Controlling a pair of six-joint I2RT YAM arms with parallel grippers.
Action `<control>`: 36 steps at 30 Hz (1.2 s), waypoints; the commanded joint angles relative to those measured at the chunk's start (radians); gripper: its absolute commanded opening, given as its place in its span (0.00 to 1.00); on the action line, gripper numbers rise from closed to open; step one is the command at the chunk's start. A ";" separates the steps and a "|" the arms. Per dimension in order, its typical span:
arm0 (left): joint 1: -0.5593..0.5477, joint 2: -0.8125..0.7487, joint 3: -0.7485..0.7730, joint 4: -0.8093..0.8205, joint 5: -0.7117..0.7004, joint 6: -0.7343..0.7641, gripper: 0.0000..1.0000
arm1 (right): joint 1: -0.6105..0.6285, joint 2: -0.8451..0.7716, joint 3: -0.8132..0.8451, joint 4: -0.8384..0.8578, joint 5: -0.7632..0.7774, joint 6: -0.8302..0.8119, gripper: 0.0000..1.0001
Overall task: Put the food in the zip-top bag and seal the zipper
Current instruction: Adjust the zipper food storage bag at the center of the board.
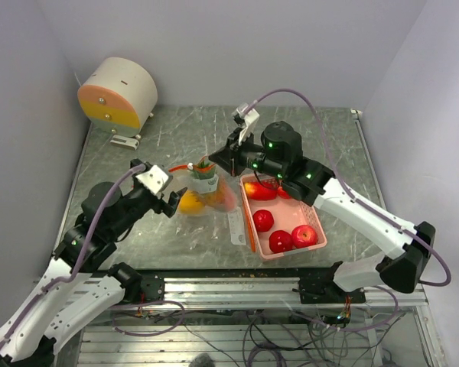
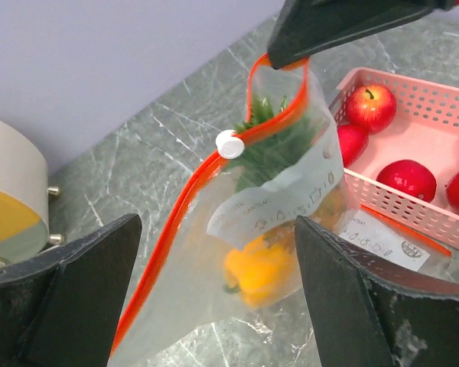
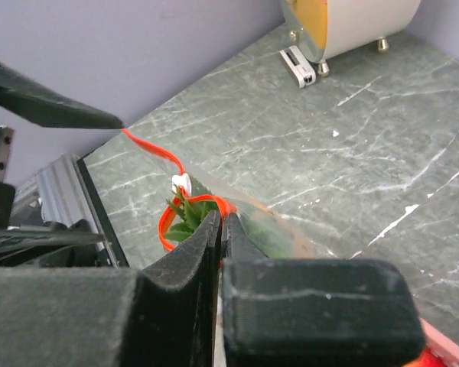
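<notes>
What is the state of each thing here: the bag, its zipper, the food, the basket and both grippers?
Bag: held up by its top edge.
Zipper: partly closed, slider midway.
Pepper: inside the bag.
Leafy fruit: inside the bag.
Apples: in the basket, not bagged.
Basket: upright, beside the bag.
Left gripper: open, holding nothing.
Right gripper: shut on the bag's zipper edge.
</notes>
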 commanded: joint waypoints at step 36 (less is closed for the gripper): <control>-0.001 -0.085 -0.014 0.005 -0.022 0.052 0.99 | 0.031 0.142 -0.097 0.211 -0.041 0.074 0.00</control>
